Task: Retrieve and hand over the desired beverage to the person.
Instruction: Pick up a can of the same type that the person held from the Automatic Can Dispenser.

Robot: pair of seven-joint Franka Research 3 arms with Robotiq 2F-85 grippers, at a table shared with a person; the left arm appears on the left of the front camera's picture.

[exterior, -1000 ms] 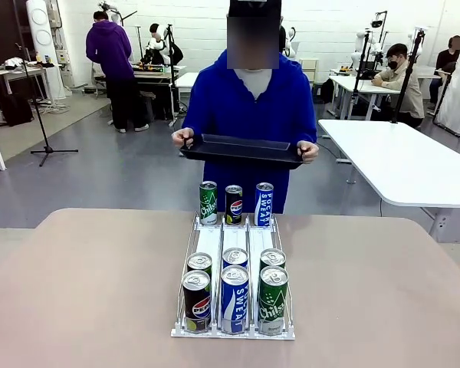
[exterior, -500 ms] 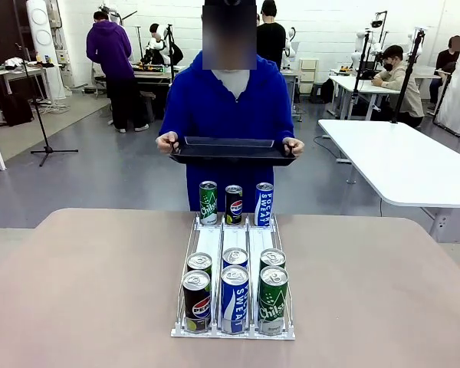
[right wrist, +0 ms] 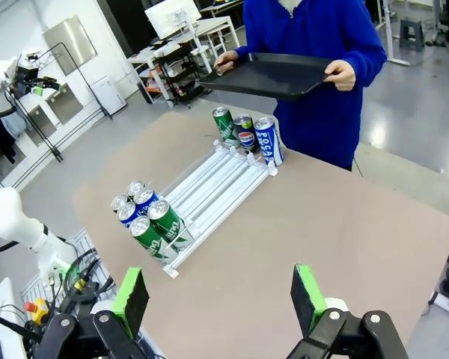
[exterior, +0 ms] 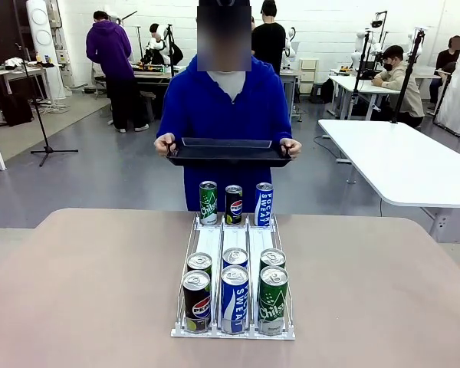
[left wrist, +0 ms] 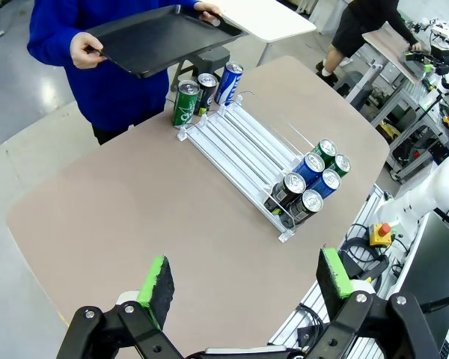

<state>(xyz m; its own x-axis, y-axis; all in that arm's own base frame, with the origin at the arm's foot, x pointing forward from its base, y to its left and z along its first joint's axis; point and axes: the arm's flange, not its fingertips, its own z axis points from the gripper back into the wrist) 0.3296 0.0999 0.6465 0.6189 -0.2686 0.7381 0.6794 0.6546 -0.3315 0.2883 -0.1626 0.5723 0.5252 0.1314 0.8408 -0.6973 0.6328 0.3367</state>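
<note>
1. The person [exterior: 222, 100], in a blue hooded sweatshirt, stands at the far edge of the surface [exterior: 92, 291]. Both hands hold a black tray [exterior: 228, 152] level, one hand at each end. The tray is above and behind the far cans, not touching them.
2. A white three-lane rack [exterior: 234, 241] lies mid-surface, its lanes running from the robot's side toward the person.
3. Far end of the rack, three upright cans, left to right: green can [exterior: 208, 202], Pepsi can [exterior: 234, 205], blue Pocari Sweat can [exterior: 264, 204].
4. Near end: six upright cans [exterior: 234, 295] in two rows of three, packed touching.
5. Which beverage is wanted cannot be told.
6. Left arm's fingers [left wrist: 157, 283]: spread wide, grasping nothing, high above the surface.
7. Right arm's fingers [right wrist: 308, 293]: released, nothing between them, well apart from the rack.
</note>
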